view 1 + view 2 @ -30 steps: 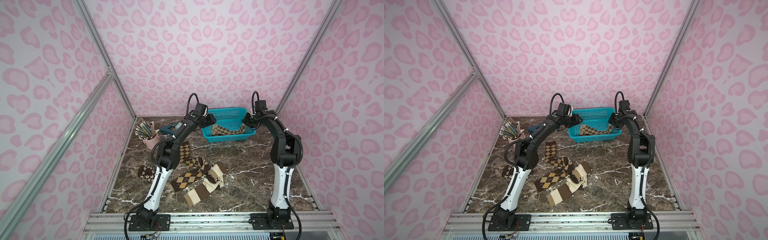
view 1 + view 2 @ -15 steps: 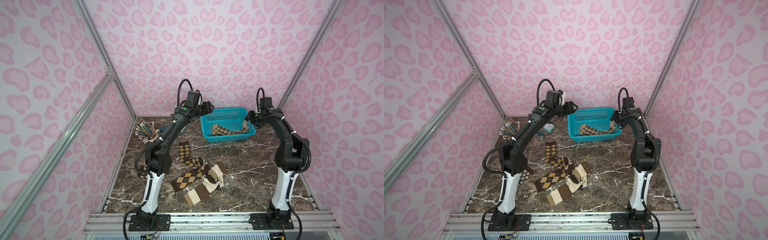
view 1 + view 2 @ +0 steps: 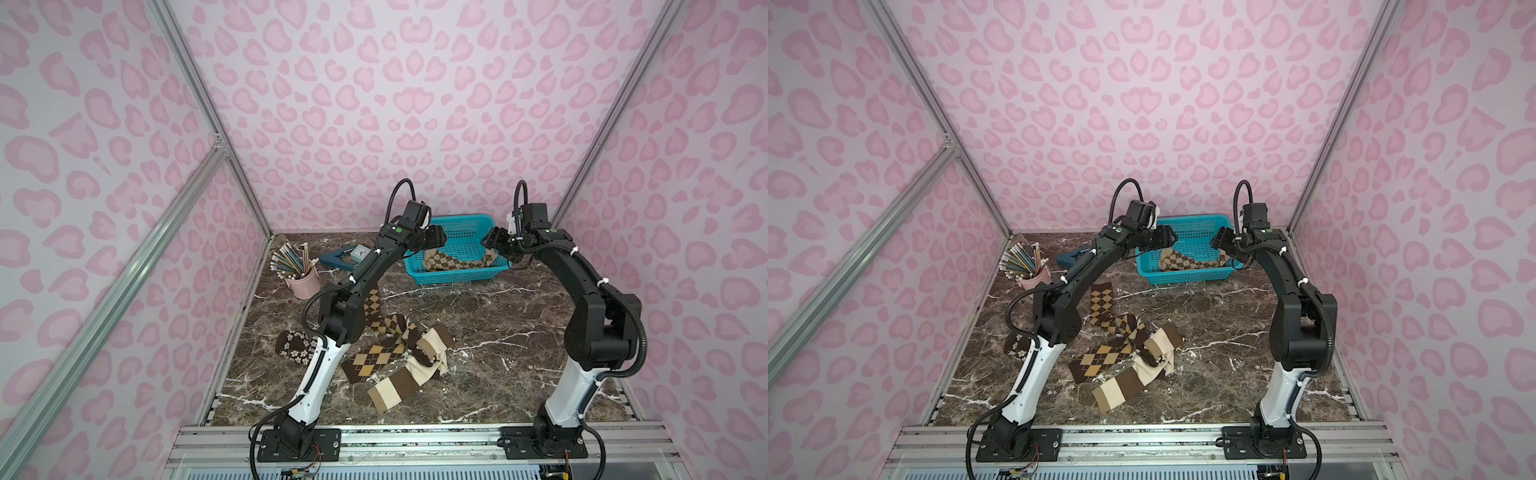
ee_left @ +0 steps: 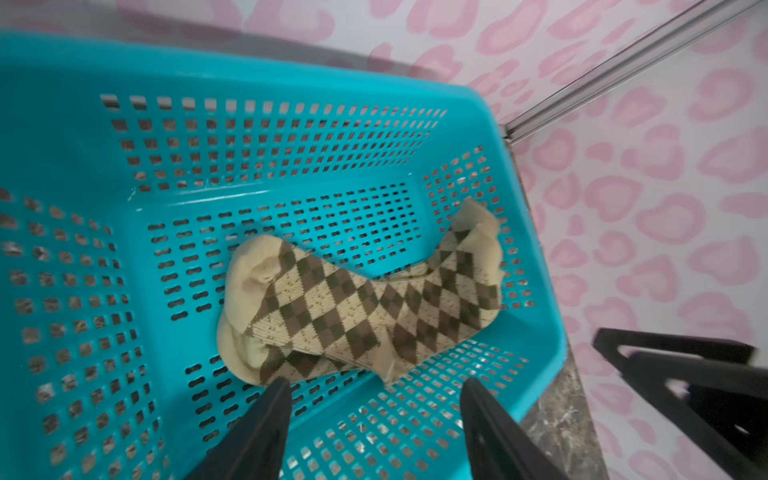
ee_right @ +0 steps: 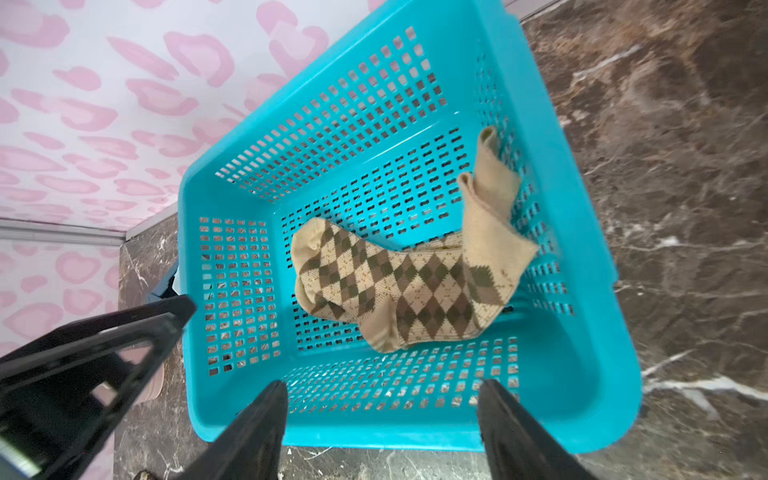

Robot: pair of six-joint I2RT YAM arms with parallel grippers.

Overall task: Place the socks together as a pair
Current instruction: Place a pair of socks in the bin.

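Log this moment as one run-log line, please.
left pincer: open, empty | right pincer: open, empty | argyle pair: in basket | loose socks: on table

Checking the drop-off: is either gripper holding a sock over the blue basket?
No: left gripper and right gripper both stand open and empty, while the argyle socks lie loose in the basket.

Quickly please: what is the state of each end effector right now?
Left end effector: open, holding nothing.
Right end effector: open, holding nothing.
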